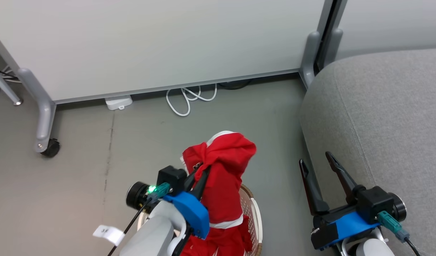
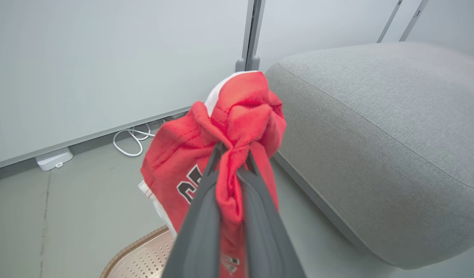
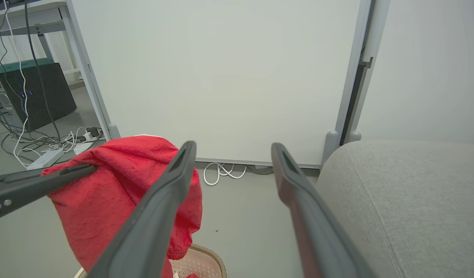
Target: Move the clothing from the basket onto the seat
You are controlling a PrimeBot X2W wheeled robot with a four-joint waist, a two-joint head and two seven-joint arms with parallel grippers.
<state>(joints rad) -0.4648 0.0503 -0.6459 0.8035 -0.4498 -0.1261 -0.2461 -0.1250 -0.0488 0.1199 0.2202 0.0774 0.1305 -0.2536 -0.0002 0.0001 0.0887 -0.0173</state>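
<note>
My left gripper [image 1: 202,168] is shut on a red garment [image 1: 225,167] with white trim, lifted above the basket [image 1: 254,213]; its lower part hangs down into the basket. In the left wrist view the gripper [image 2: 233,150] pinches a bunched fold of the red garment [image 2: 237,116], which bears dark letters, over the basket's brown rim [image 2: 132,251]. More red fabric [image 1: 235,241] lies in the basket. The light-grey seat [image 1: 381,113] is to the right. My right gripper [image 1: 315,158] hangs open beside the seat's edge, holding nothing; the right wrist view shows its fingers [image 3: 231,148] spread and the garment [image 3: 121,189] to the left.
A white partition panel [image 1: 161,42] on a wheeled grey leg [image 1: 43,121] stands behind. A white cable [image 1: 189,97] and a white adapter [image 1: 118,102] lie on the grey floor at its base. A dark box [image 3: 32,94] and tangled wires [image 3: 63,141] are far left.
</note>
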